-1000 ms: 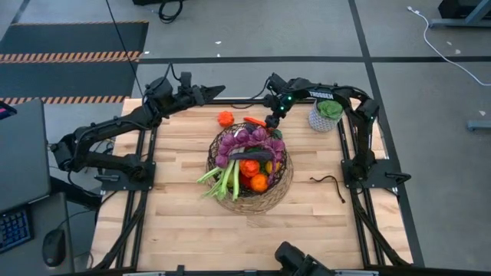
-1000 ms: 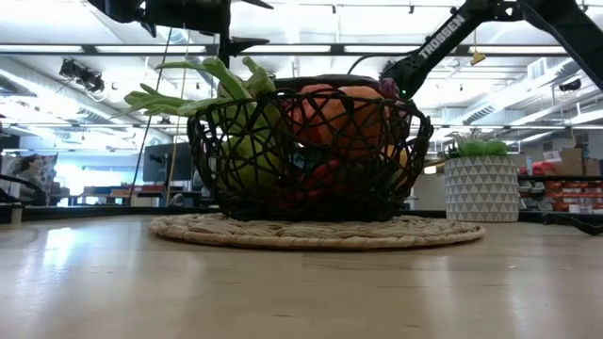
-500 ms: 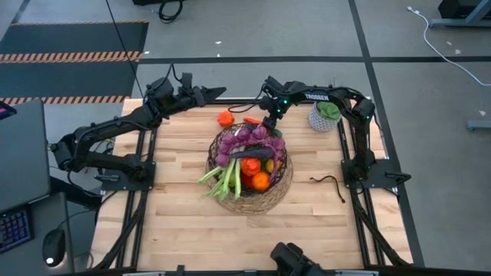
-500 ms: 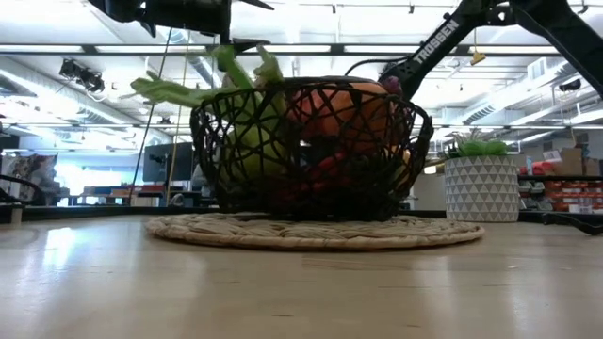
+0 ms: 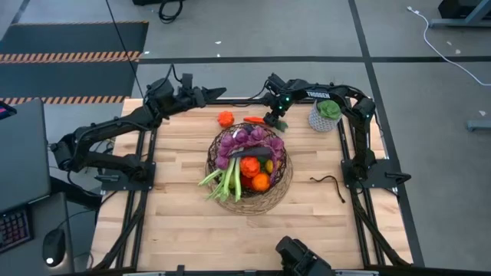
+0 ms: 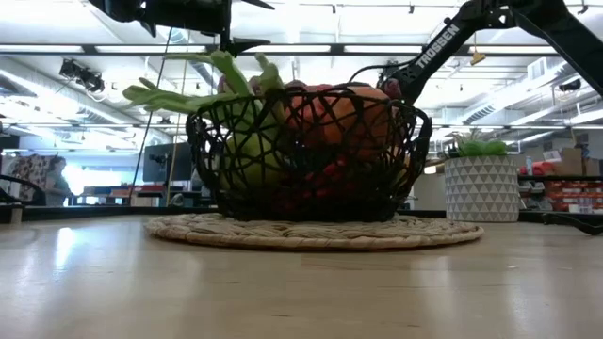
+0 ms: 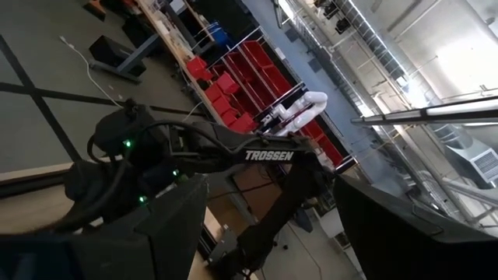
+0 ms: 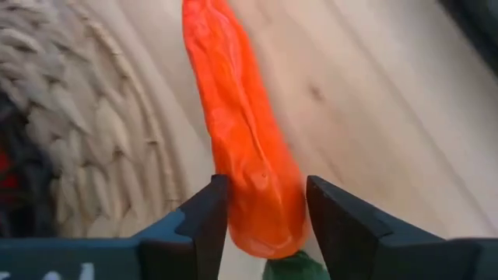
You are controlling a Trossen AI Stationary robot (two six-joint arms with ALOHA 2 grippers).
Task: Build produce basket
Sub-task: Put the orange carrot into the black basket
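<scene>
Orange carrot lying on wood just behind the basket, straddled near its stem end by right gripper, pads narrowed, about touching. Probably light, slick plastic, tapered; best pinched across the thick stem end. Left gripper idle, well behind the basket, open, empty.

Both arms are dark, jointed and slim, with black cables running along their links. The right arm carries white "TROSSEN" lettering and a small green light near its wrist. The right gripper ends in two blunt, dark blue-grey fingers.
</scene>
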